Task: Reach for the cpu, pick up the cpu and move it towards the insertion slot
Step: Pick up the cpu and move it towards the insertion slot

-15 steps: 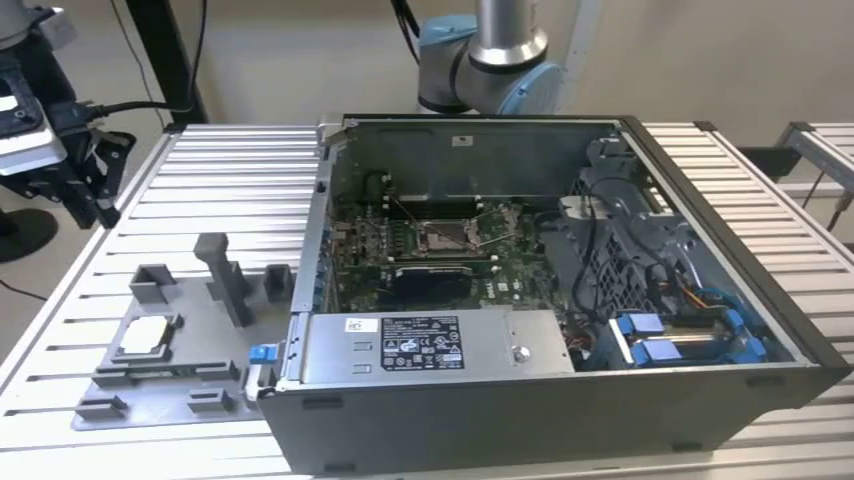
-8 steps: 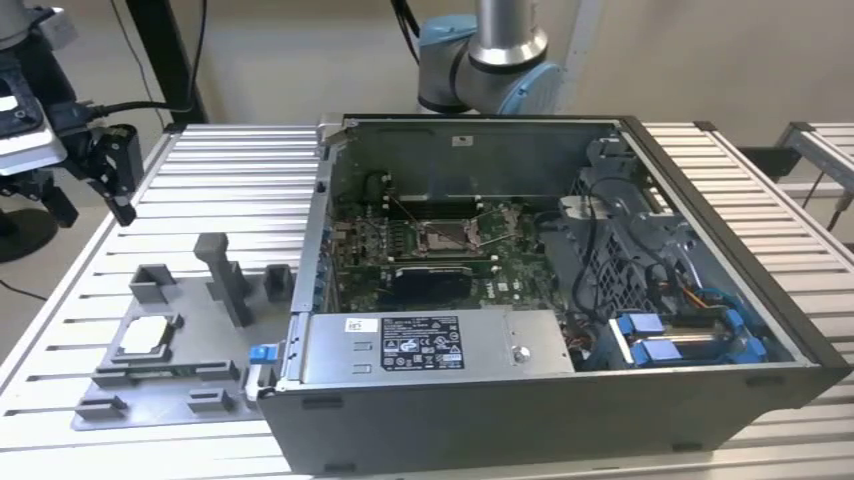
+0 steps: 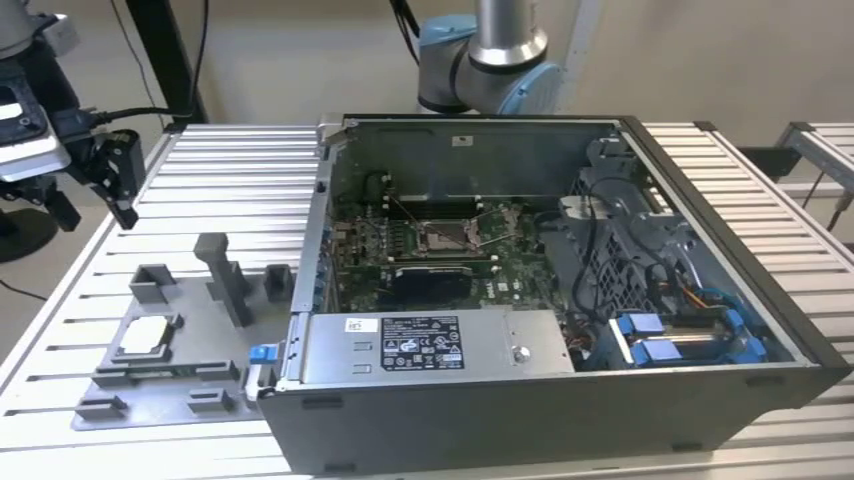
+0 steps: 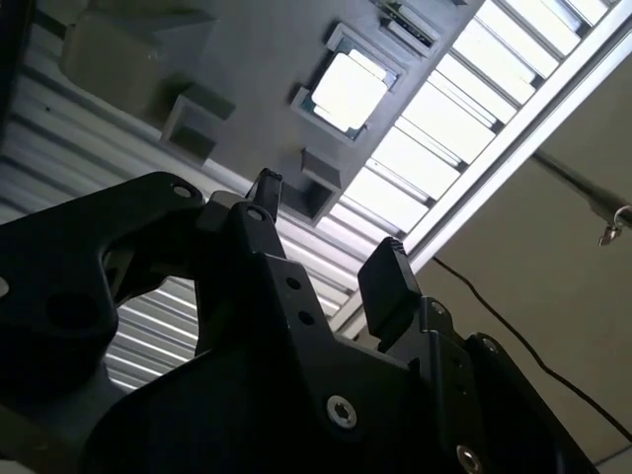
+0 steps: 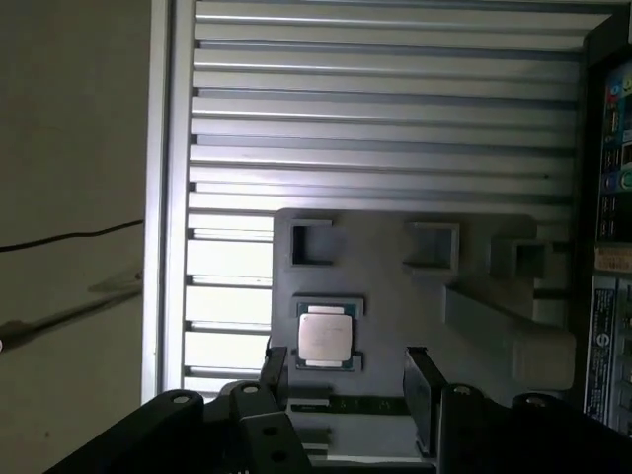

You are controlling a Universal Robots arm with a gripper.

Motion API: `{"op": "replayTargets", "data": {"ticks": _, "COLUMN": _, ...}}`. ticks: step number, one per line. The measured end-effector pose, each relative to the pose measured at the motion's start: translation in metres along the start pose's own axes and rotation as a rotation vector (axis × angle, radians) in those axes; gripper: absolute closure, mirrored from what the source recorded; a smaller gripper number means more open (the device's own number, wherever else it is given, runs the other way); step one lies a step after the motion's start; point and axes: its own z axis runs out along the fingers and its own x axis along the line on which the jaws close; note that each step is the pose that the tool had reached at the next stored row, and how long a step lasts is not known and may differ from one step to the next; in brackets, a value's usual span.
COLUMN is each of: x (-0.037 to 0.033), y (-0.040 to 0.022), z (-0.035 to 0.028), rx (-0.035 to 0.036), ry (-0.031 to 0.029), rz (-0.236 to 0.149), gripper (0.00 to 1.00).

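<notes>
The cpu (image 5: 326, 336) is lying flat in a snug pocket of the grey holder (image 5: 385, 296) on the table (image 5: 395, 128), so it is not sliding about. The tool (image 5: 346, 380) is hanging over it with its fingers apart, holding nothing; the insertion slot (image 3: 445, 236) is sitting well apart, inside the computer case (image 3: 534, 420).

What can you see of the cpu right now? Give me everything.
The cpu is a small flat square chip with a pale silvery metal top. It lies flat, top up, seated in a framed pocket of the grey fixture plate on the slatted table, outside the computer case. Only the pocket touches it; the open gripper is apart from it.
</notes>
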Motion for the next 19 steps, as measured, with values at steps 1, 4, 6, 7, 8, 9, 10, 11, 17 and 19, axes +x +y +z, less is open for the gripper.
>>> {"op": "replayTargets", "data": {"ticks": 1, "x": 0.0003, "y": 0.0, "z": 0.0019, "rx": 0.0, "ry": -0.0001, "rz": 0.0, "gripper": 0.0}}
{"op": "replayTargets", "data": {"ticks": 4, "x": 0.0024, "y": -0.0002, "z": 0.0073, "rx": 0.0, "ry": -0.0001, "rz": 0.001, "gripper": 0.0}}
{"op": "replayTargets", "data": {"ticks": 6, "x": 0.0035, "y": -0.0004, "z": 0.0109, "rx": 0.0, "ry": 0.0, "rz": 0.002, "gripper": 0.0}}
{"op": "replayTargets", "data": {"ticks": 7, "x": 0.0038, "y": -0.0007, "z": 0.0128, "rx": 0.0, "ry": 0.0, "rz": 0.002, "gripper": 0.0}}
{"op": "replayTargets", "data": {"ticks": 8, "x": 0.0041, "y": -0.001, "z": 0.0146, "rx": 0.0, "ry": -0.0001, "rz": 0.003, "gripper": 0.0}}
{"op": "replayTargets", "data": {"ticks": 9, "x": 0.0043, "y": -0.0014, "z": 0.0165, "rx": -0.0001, "ry": -0.0002, "rz": 0.003, "gripper": 0.0}}
{"op": "replayTargets", "data": {"ticks": 10, "x": 0.0044, "y": -0.002, "z": 0.0183, "rx": -0.0001, "ry": -0.0003, "rz": 0.004, "gripper": 0.0}}
{"op": "replayTargets", "data": {"ticks": 11, "x": 0.0045, "y": -0.0026, "z": 0.02, "rx": -0.0001, "ry": -0.0002, "rz": 0.004, "gripper": 0.0}}
{"op": "replayTargets", "data": {"ticks": 17, "x": 0.0048, "y": -0.0063, "z": 0.0309, "rx": 0.0, "ry": -0.0003, "rz": 0.006, "gripper": 0.0}}
{"op": "replayTargets", "data": {"ticks": 19, "x": 0.0049, "y": -0.0076, "z": 0.0344, "rx": -0.0001, "ry": -0.0004, "rz": 0.007, "gripper": 0.0}}
